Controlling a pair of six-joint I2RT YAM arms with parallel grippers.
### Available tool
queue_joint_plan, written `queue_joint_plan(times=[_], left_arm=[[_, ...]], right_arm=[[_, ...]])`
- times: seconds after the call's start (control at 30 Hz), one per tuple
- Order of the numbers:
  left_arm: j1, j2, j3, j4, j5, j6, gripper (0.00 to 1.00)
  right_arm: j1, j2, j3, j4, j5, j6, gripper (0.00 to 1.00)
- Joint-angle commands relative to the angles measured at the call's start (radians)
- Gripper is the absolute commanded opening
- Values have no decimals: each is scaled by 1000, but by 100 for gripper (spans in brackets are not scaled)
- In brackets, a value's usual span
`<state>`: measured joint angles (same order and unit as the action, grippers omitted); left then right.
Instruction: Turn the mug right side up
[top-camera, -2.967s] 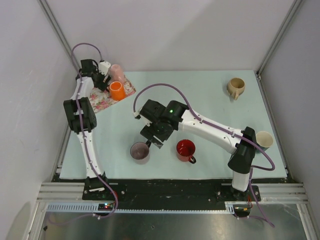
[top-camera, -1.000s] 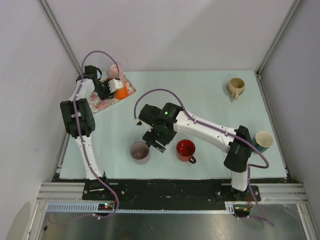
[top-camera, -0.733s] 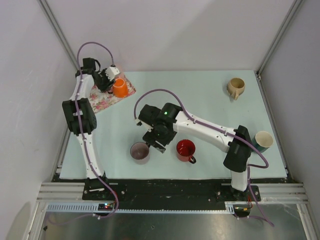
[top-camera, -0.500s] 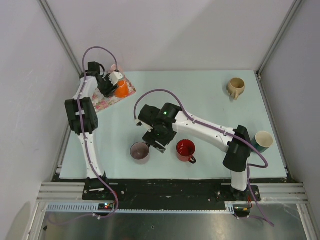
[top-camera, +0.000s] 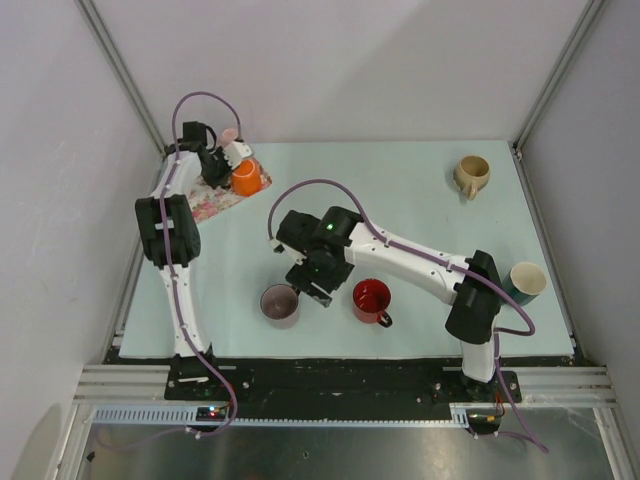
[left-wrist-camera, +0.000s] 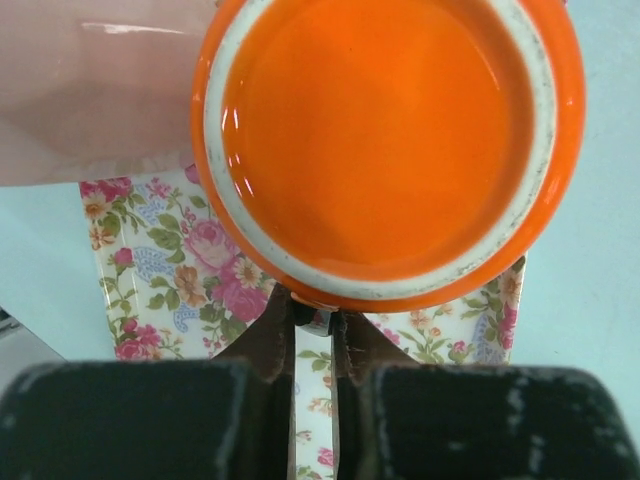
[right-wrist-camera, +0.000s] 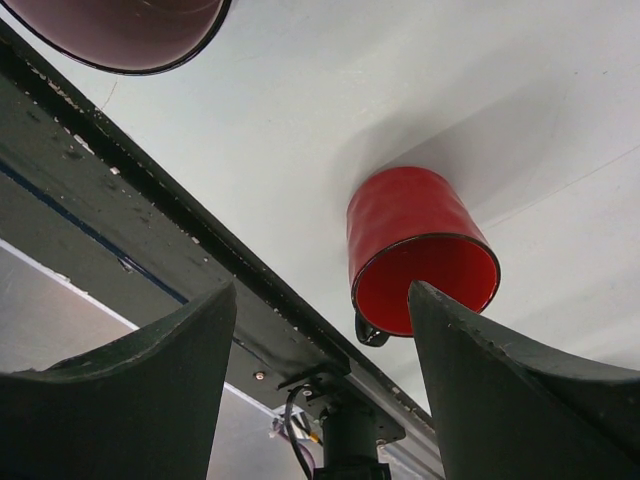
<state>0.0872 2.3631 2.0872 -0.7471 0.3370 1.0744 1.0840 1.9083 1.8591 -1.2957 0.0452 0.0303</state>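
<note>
An orange mug stands upside down on a floral mat at the far left of the table. Its flat base with a pale ring fills the left wrist view. My left gripper reaches it from the left and is shut on the mug's handle, which is pinched between the two dark fingers. My right gripper hangs open over the near middle of the table, holding nothing.
A pink mug sits just behind the orange one, touching it. A mauve mug and a red mug stand upright by the right gripper. A tan mug and a teal mug are at the right.
My left gripper has closed on the orange mug's handle after shifting around the mug. The right arm has stayed still over the last second.
</note>
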Motion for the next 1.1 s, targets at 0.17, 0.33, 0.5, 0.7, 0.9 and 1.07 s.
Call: queue_joint_plan(times=[0.17, 0.33, 0.5, 0.7, 0.9, 1.07], left_arm=[[29, -44, 171, -25, -27, -395, 0], [40, -197, 166, -21, 3, -612, 0], [25, -414, 54, -21, 106, -782, 0], [-83, -704, -141, -20, 276, -896, 0], [-181, -836, -204, -21, 431, -1041, 0], [-233, -856, -211, -20, 480, -1088, 0]], right_arm=[[-30, -73, 50, 79, 1, 50, 75], [-114, -143, 69, 246, -85, 101, 76], [-213, -253, -40, 578, -184, 175, 98], [-425, -408, -367, 1456, -444, 601, 99], [-469, -374, -404, 1799, -468, 793, 99], [-474, -319, -367, 1948, -528, 923, 94]])
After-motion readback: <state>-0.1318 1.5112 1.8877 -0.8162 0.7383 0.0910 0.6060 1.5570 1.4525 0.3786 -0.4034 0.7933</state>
